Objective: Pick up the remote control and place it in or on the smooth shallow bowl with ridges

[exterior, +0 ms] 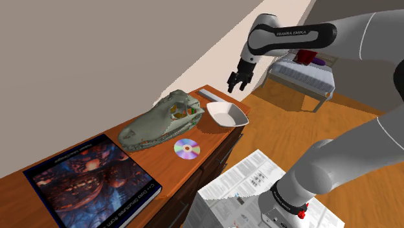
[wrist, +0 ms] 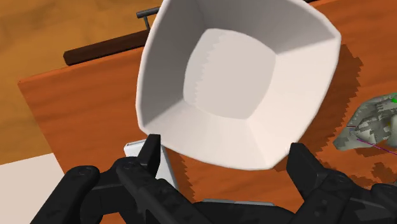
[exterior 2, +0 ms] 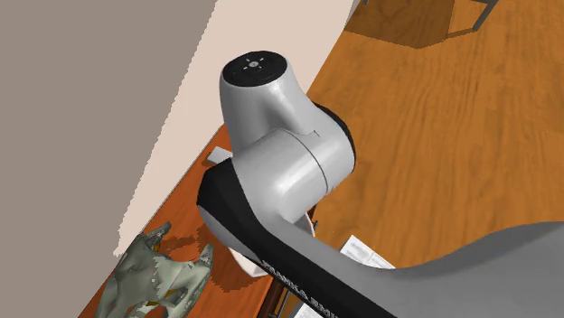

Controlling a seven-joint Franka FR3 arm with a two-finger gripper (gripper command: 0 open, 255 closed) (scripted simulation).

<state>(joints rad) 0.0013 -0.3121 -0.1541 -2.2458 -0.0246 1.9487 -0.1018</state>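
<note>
shoulder view first: the gripper [exterior: 237, 82] hangs in the air over the far end of the wooden dresser [exterior: 162, 162], fingers spread, nothing in them. the remote control [exterior: 210, 95] lies flat on the dresser top by the wall, below the gripper and toward this view's left, long axis running across the dresser's width. the white bowl [exterior: 226, 115] sits just beside it, nearer the front edge, with a skull [exterior: 162, 120], a disc [exterior: 187, 149] and a big book [exterior: 90, 184] strung out toward the lower left. i can read "franka emika" on the forearm [exterior: 291, 31]; the print on the stand [exterior: 249, 188] is too fine to read. second exterior view: mostly arm. there's a pale sliver by the wall [exterior 2: 217, 156] that i take for the remote, and part of the same franka lettering runs along the black link. wrist view: fingers stand well apart, and i'm looking down into the bowl [wrist: 238, 83], while the remote [wrist: 133, 151] peeks out beside the finger [wrist: 151, 153] farther from the skull, partly hidden by the bowl's rim. my read: i'm centred on the bowl, not the remote, so i'd have to shift toward that finger's side and close across its narrow width.
</note>
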